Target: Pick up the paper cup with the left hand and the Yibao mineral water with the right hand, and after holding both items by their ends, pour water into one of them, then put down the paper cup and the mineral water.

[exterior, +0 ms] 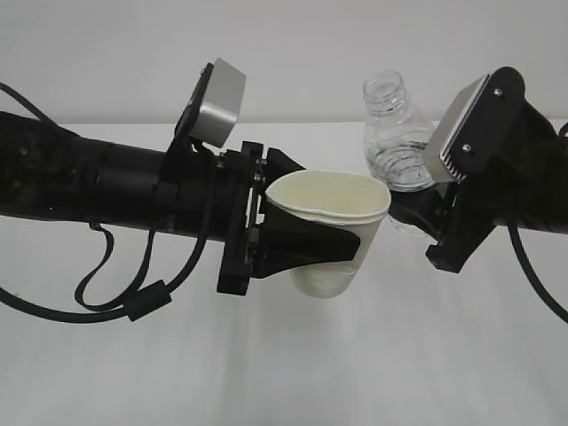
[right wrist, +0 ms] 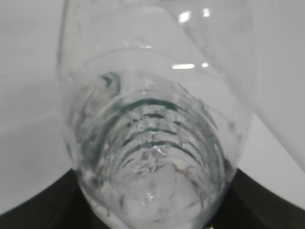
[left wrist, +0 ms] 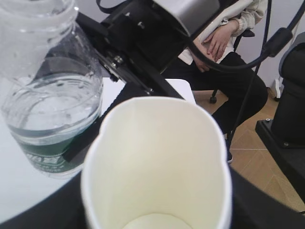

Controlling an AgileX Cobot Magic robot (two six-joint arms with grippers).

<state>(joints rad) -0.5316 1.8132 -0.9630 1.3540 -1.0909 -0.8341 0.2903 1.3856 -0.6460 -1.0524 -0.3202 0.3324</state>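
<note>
The left gripper point(exterior: 306, 248) clamps the paper cup point(exterior: 330, 232) by its side wall; the grip presses the rim out of round. The cup is held upright above the white table point(exterior: 266, 373), mouth open upward.

The right gripper point(exterior: 424, 217) grips the Yibao mineral water point(exterior: 395, 133) around its lower body. The bottle stands nearly upright, uncapped mouth at the top, just beside and behind the cup. In the left wrist view, water sits in the bottle's lower part above the green label point(left wrist: 40, 155). A seated person point(left wrist: 224, 43) is visible behind.
</note>
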